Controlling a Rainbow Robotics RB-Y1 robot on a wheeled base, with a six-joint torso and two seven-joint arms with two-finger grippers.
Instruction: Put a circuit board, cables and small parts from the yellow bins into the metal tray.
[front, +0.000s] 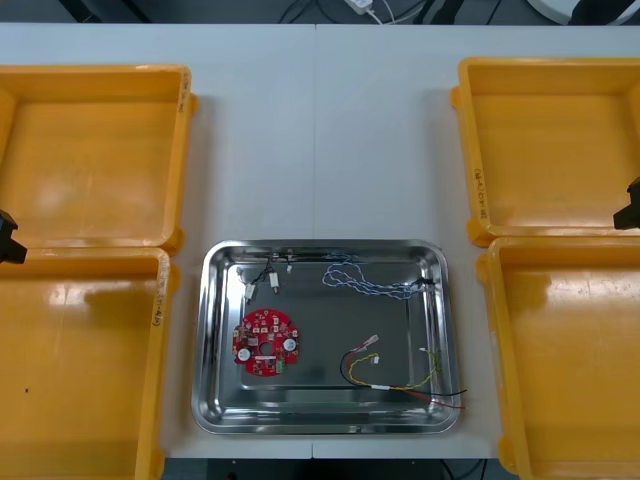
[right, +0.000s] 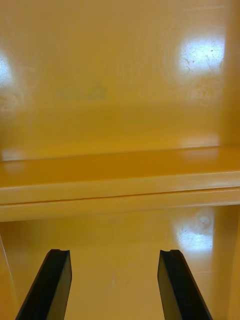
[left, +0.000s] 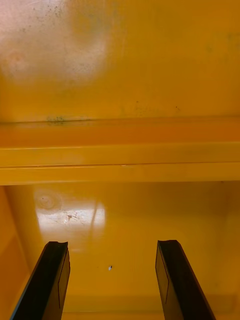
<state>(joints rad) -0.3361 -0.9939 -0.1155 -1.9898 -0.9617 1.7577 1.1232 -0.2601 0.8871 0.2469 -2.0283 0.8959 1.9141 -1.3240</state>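
At the left edge of the front view the left arm (front: 8, 238) hangs over the seam where the left far bin (front: 95, 150) meets the left near bin (front: 80, 370). Its jaws stand spread, with nothing between them but bare bin floor, and the two abutting rims (left: 120, 160) cross just ahead of them. Both left bins look empty.

The task's things lie inboard of that arm, in the metal tray (front: 215, 400) at the near middle of the surface (front: 320, 130). The circuit board (front: 266, 343) sits flat in the tray's left half, so the left arm is the nearer one to it. A black cable (front: 262, 272) lies beyond the board. The blue and white cable (front: 365, 280) runs its length crosswise along the far side, and the red and yellow cable (front: 400, 385) trails into the right near corner.

The right far bin (front: 550, 150) and right near bin (front: 570, 360) also look bare. The right arm (front: 630, 205) hangs over their seam with its jaws spread on nothing.

With nothing in the bins under either arm, the loading seems finished. Any further reach would have to turn inward, towards the tray.
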